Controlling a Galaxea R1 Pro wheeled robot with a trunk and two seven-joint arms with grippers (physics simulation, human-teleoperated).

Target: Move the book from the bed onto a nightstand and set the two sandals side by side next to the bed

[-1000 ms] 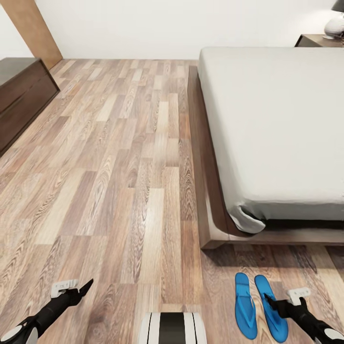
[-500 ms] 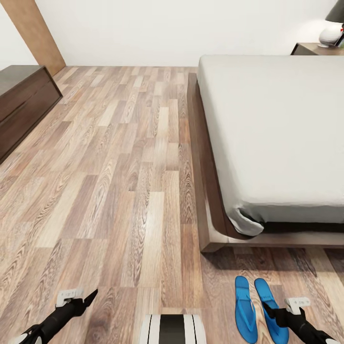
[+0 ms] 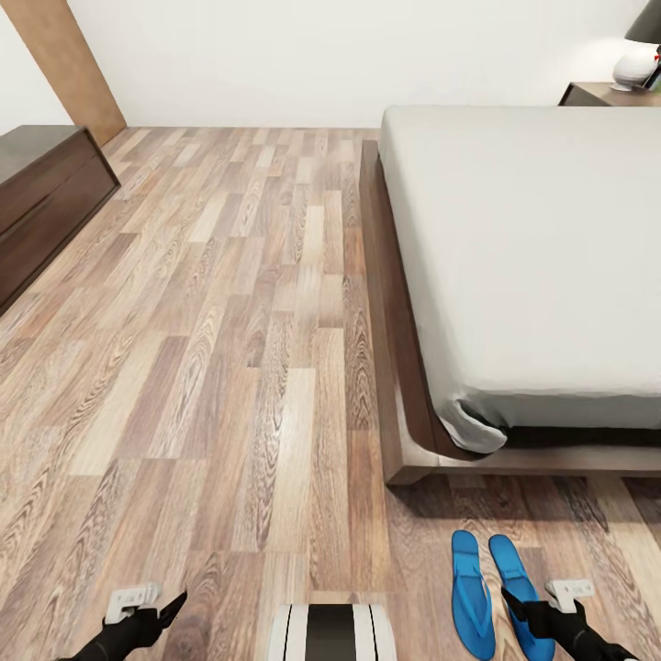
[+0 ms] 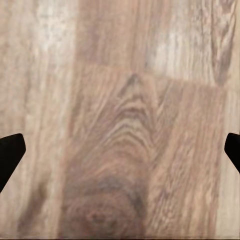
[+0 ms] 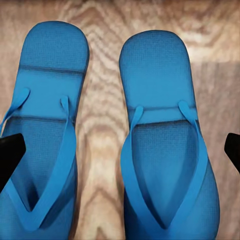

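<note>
Our right gripper (image 3: pixel 514 601) hangs over the two blue sandals (image 3: pixel 496 592), fingers spread wide and nothing between them; in the right wrist view its dark fingertips (image 5: pixel 11 152) sit at the far edges with both sandals directly below. One sandal (image 5: pixel 42 130) and the other sandal (image 5: pixel 167 145) lie side by side on the wood floor (image 3: pixel 229 349), a narrow strip of plank between them, not touching, toes pointing the same way. The bed (image 3: pixel 532 266) is just ahead of that gripper, its dark wooden base corner close beyond the sandal heels, off-white mattress on top. Our left gripper (image 3: pixel 170 606) is well apart from the sandals, also splayed and empty, with bare floor planks under it in the left wrist view, fingertips (image 4: pixel 10 155) at the frame edges. Far ahead of the right gripper, past the bed, a nightstand (image 3: pixel 601 92) carries a white lamp (image 3: pixel 635 66). A dark drawer cabinet (image 3: pixel 41 197) stands far ahead of the left gripper, against the white wall (image 3: pixel 321 55). We can't spot the book on the mattress.
</note>
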